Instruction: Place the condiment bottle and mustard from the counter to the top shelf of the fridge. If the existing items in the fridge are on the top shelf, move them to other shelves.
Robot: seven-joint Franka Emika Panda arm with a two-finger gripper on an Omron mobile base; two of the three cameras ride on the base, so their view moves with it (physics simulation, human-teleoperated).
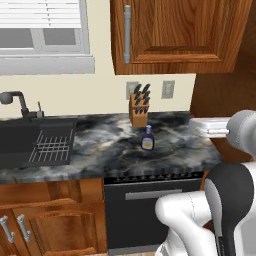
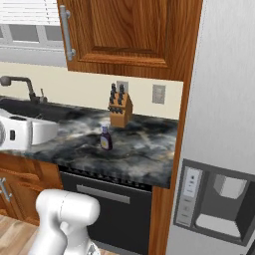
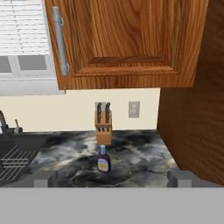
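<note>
In the left base view you see the condiment bottle [image 1: 147, 138] standing upright on the dark marbled counter [image 1: 100, 150], long axis vertical with its cap up, just in front of the knife block [image 1: 139, 107]. In the right base view you find the bottle [image 2: 105, 138] again upright, near the counter's middle. In the hand view it [image 3: 103, 159] stands cap up, label facing you, and the gripper [image 3: 113, 179] shows its fingertips [image 3: 42, 180] set wide apart, well short of it.

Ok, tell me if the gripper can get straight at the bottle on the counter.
Probably yes. The bottle stands upright, alone on the counter, in front of the knife block and apart from it. Nothing lies between it and the gripper, whose fingertips sit wide apart.
</note>
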